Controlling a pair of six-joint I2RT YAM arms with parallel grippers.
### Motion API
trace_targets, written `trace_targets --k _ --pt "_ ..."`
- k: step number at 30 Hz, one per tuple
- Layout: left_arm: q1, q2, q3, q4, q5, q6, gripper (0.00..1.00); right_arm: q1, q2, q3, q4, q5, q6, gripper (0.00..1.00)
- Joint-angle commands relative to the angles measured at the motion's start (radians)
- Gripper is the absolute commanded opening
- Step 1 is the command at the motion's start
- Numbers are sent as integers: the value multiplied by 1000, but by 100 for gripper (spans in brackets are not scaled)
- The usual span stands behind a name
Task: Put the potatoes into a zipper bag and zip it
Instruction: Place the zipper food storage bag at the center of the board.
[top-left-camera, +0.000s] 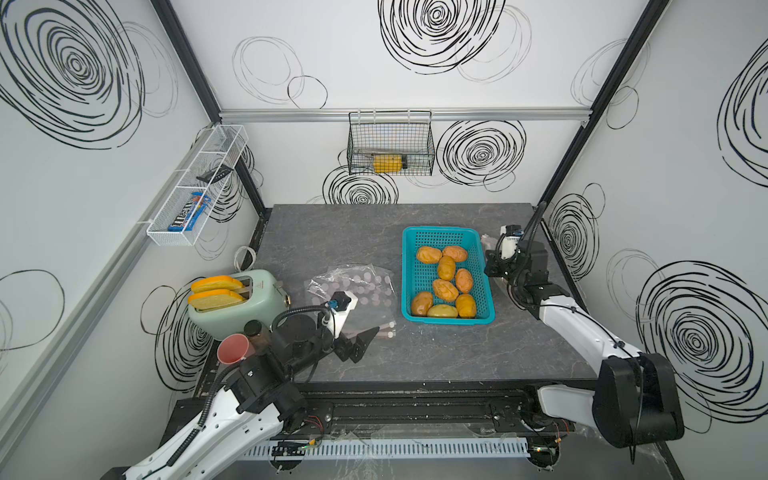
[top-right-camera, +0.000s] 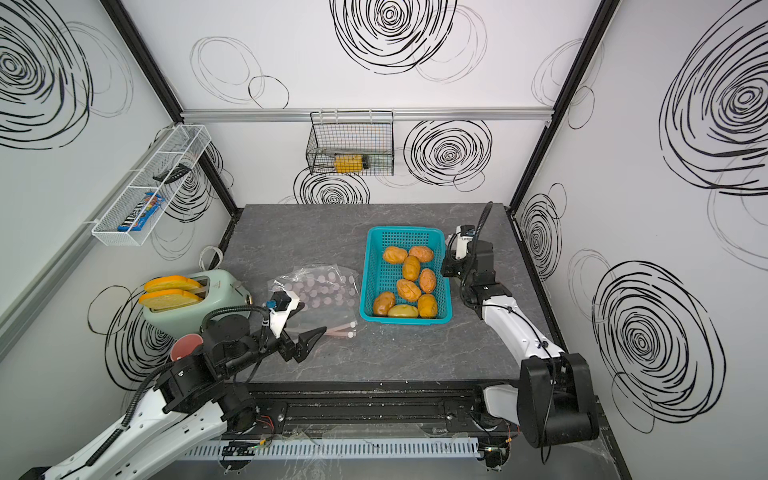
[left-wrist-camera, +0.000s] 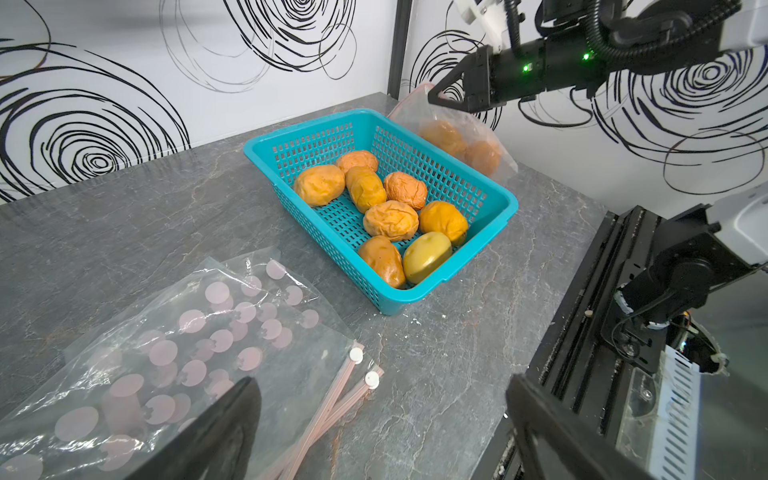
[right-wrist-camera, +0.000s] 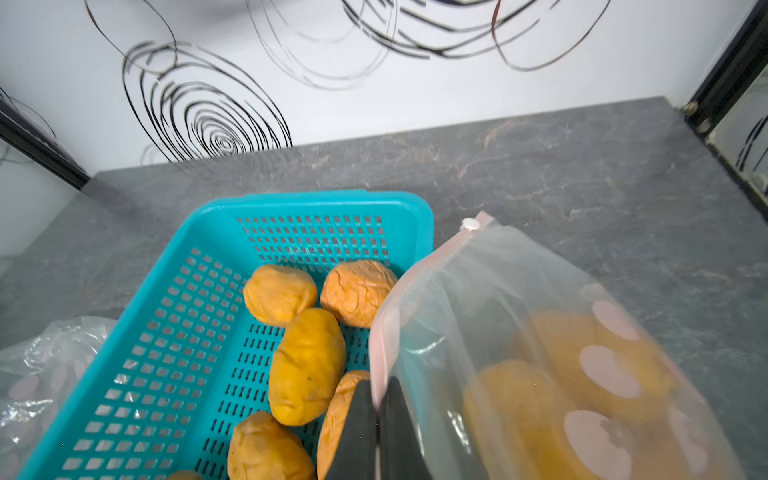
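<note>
Several orange-brown potatoes (top-left-camera: 446, 268) (left-wrist-camera: 390, 220) and one yellow-green one lie in a teal basket (top-left-camera: 449, 229) (top-right-camera: 405, 230) on the table's right half. My right gripper (right-wrist-camera: 378, 395) (left-wrist-camera: 432, 97) is shut on the pink zipper strip of a clear zipper bag (right-wrist-camera: 519, 311) (left-wrist-camera: 457, 120), which hangs open just right of the basket. At least three potatoes (right-wrist-camera: 511, 407) (left-wrist-camera: 482, 157) sit inside it. My left gripper (top-left-camera: 365, 343) (top-right-camera: 309, 343) (left-wrist-camera: 381, 380) hovers open and empty over the near edge of spare dotted bags (top-left-camera: 353, 286) (left-wrist-camera: 187, 353).
A mint toaster (top-left-camera: 249, 305) holding two toast slices stands at the table's left edge, with a pink cup (top-left-camera: 233, 349) and a dark jar (top-left-camera: 253, 330) beside my left arm. A wire basket (top-left-camera: 390, 143) hangs on the back wall, a white shelf (top-left-camera: 195, 187) on the left wall.
</note>
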Motion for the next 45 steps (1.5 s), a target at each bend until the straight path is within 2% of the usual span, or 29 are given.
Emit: trace_targets --k 1,4,8,12,16,26,29,32,34,35,37,41,45 --pt "-7 -4 -6 50 2 -18 96 -45 -16 1 106 -19 42 0" --pt "-8 -1 -6 48 -6 -22 96 -86 20 61 126 -32 50 0" --pt "-20 -5 -6 44 -33 -30 96 -118 58 148 61 -132 49 0" --pt "-23 4 -5 45 -33 -31 96 -89 -3 35 130 -187 62 0" --pt "-25 5 -5 44 -31 -35 96 -23 -84 -107 266 -169 8 0" --pt "-32 -6 -8 43 -45 -35 96 -21 -149 -189 176 -172 77 1" --pt "-40 -6 -11 44 -93 -43 96 -20 -177 -213 175 -196 103 18" --pt "-46 -8 -5 30 -182 -60 96 -18 -206 -214 142 -207 125 49" --pt "-45 -9 1 23 -219 -66 96 -15 -243 -208 99 -190 148 65" --pt "-46 -9 4 17 -235 -71 96 -11 -264 -204 72 -159 168 69" --pt "-38 -1 23 -9 -259 -95 96 0 -324 -201 34 -125 190 71" --pt "-5 50 59 -24 -231 -91 96 46 -440 -203 -16 -117 138 72" --pt "34 93 134 -12 -238 17 96 149 -531 -230 -35 -89 105 70"
